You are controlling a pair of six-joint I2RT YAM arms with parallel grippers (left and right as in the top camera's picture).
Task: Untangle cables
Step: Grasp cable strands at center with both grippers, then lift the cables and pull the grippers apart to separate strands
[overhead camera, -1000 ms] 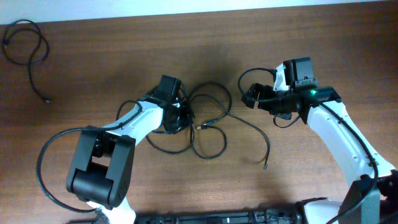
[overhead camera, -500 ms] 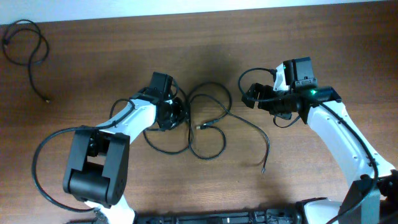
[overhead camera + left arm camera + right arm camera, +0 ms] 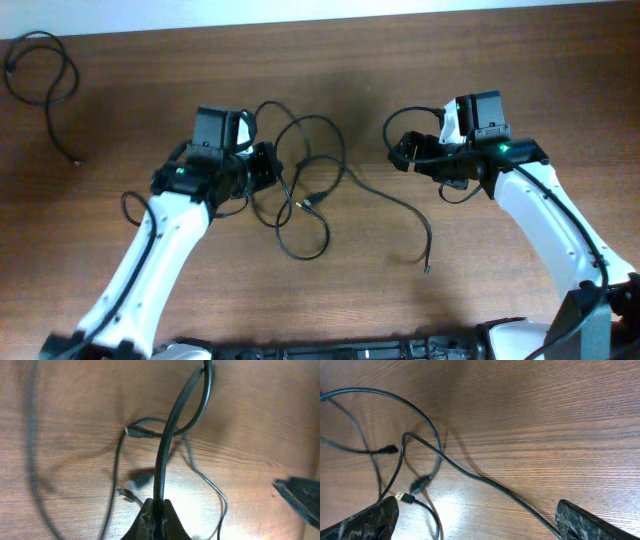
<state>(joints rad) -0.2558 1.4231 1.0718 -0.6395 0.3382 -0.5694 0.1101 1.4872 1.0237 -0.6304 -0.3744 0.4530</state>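
My left hand (image 3: 155,512) is clamped on one strand (image 3: 170,435) of the cables (image 3: 305,195). They sprawl mid-frame on the counter (image 3: 500,60), just right of that hand. My worry is that pulling cinches the crossed loops into a knot. My right hand (image 3: 400,152) gapes empty, near the tangle's trailing tail at right.

Tangled cables (image 3: 312,201) lay on the table (image 3: 520,60), the left gripper (image 3: 272,165) at their left edge, the right gripper (image 3: 400,152) apart to their right. Another cable (image 3: 50,115) lay far left.
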